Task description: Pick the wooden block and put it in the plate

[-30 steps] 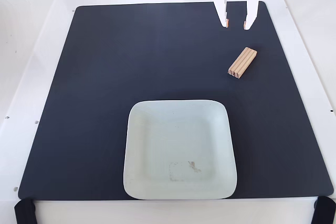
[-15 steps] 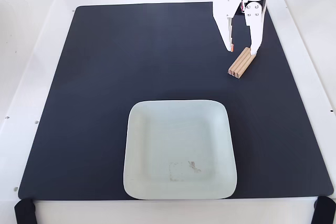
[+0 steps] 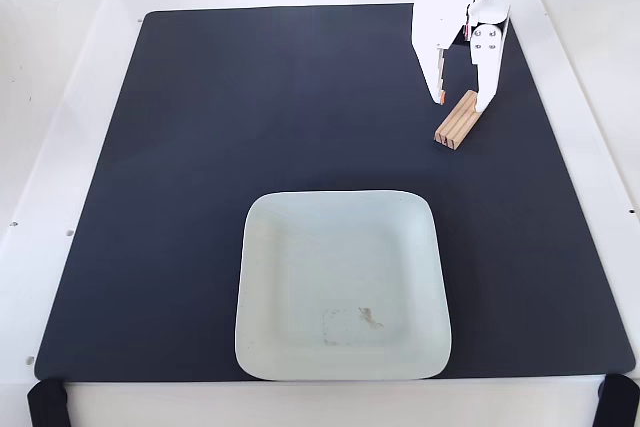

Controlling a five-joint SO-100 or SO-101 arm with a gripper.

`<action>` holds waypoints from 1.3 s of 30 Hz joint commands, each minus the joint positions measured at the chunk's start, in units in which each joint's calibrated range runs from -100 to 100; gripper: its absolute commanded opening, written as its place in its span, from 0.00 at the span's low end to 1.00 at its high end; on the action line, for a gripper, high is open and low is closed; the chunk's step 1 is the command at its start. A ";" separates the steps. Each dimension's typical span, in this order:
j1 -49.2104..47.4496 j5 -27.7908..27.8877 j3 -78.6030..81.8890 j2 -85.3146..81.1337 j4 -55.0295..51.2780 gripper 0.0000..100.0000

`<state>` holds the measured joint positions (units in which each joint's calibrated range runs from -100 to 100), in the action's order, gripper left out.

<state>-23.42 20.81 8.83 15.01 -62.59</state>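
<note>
Toward the far right corner of the tabletop [image 3: 60, 147], I count one wooden block [image 3: 457, 120] lying flat on the black mat [image 3: 250, 107], and one plate [image 3: 341, 287] near the middle of the near edge, well apart from the block. I see one arm, ending in one hand [image 3: 461, 102].

From the fixed view, my hand stands over the far end of the block with its two white fingers spread moderately wide, pointing down at the mat. One finger tip, marked with a small orange dot, sits just off the block's left side; the other finger tip touches or overlaps the block's far right end. I cannot tell whether the block is pinched; the fingers look parted around it, not closed on it, and the block rests on the mat.

I read the block as a short rectangular bar of pale tan wood, with darker stripes running along its near end face, lying at a slant. My plate is square with rounded corners and a raised rim, smooth and pale mint-white, with a small brownish smudge in its near half. Beneath both lies the matte black mat, covering most of the white tabletop. Two black clamps [image 3: 45, 402] grip the near corners.
</note>
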 commanded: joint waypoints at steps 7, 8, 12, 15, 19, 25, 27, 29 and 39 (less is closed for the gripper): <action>-0.77 -0.85 -5.27 -0.35 0.23 0.17; -0.77 -0.85 -5.27 -0.01 0.23 0.17; -0.32 -0.79 -5.99 2.19 0.32 0.17; 0.01 -0.74 -5.99 2.87 0.32 0.17; -0.10 -0.74 -6.08 3.29 0.32 0.17; -0.21 -0.74 -7.88 3.54 0.32 0.17; -0.21 -0.74 -7.43 3.54 0.32 0.17; 0.13 -0.74 -7.34 3.54 0.32 0.17; 0.35 -0.74 -7.88 6.09 0.32 0.17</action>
<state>-23.42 20.03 3.38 21.31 -62.59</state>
